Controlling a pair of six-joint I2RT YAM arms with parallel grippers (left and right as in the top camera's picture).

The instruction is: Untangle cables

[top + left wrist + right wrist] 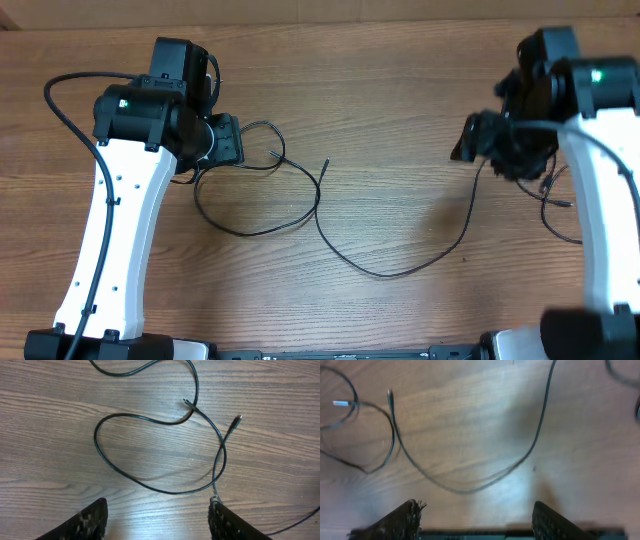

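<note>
Thin black cables lie on the wooden table. One cable (243, 231) forms a loop beside my left gripper (228, 140). In the left wrist view the loop (150, 488) lies ahead of the open, empty jaws (157, 510), and a strand runs up against the right fingertip. Two plug ends (238, 419) lie further out. A second cable (390, 272) sags from its plug (325, 162) across the middle towards my right gripper (470, 138). The right wrist view shows this curve (470, 491) ahead of the open, empty jaws (475, 512).
Another thin black cable (555, 203) lies at the far right, partly hidden under the right arm. A silver-tipped plug (340, 403) shows at the left of the right wrist view. Both white arms reach in from the table's front edge.
</note>
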